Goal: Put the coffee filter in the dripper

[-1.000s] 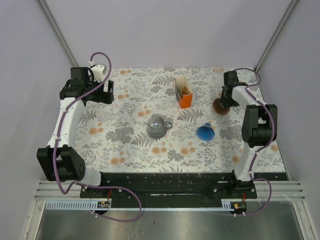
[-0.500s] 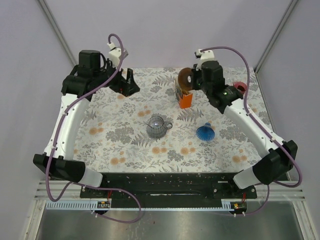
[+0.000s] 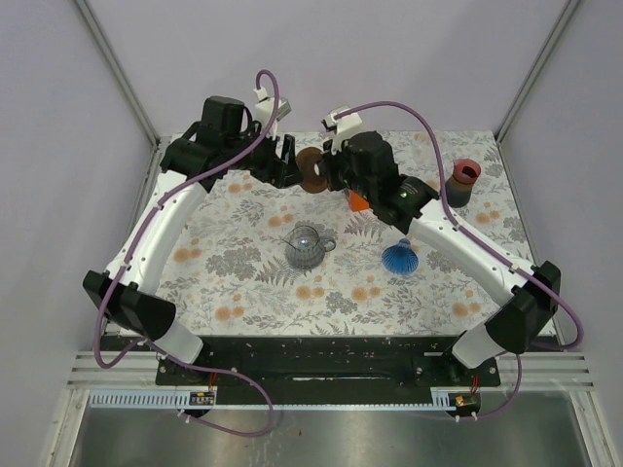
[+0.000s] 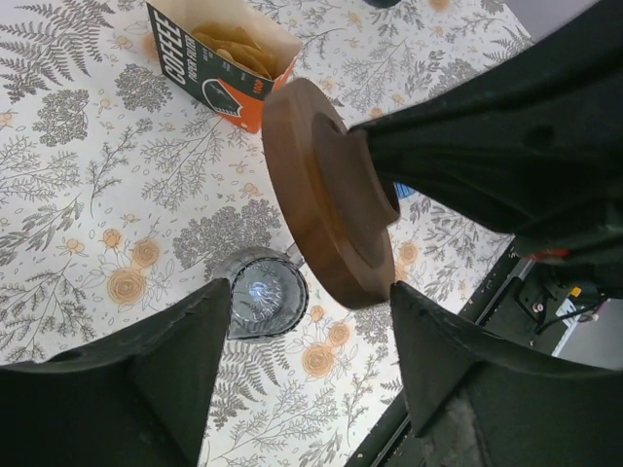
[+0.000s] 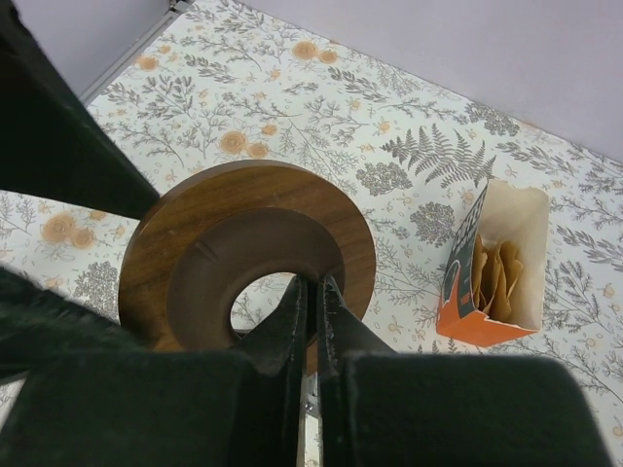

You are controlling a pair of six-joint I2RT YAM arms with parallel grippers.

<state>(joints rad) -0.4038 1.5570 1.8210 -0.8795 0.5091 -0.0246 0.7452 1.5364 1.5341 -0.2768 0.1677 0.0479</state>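
Note:
My right gripper (image 3: 328,175) is shut on a brown wooden ring (image 3: 311,170) and holds it on edge in the air above the back middle of the table. In the right wrist view my fingers (image 5: 292,311) pinch the ring (image 5: 195,243) at its hole. My left gripper (image 3: 288,165) is open and empty, its jaws spread on either side of the ring (image 4: 326,195) without touching it. The blue dripper (image 3: 400,257) stands on the table right of centre. The orange box of paper filters (image 5: 462,255) stands open behind it, partly hidden under my right arm in the top view.
A glass carafe (image 3: 307,245) stands at the table's centre, below the ring, and shows in the left wrist view (image 4: 258,292). A red and brown cup (image 3: 465,181) stands at the back right. The table has a floral cloth (image 3: 243,282).
Both arms swung in from the back corners toward the back middle. My right gripper carried the wooden ring left, past the filter box. The left gripper now straddles the ring.

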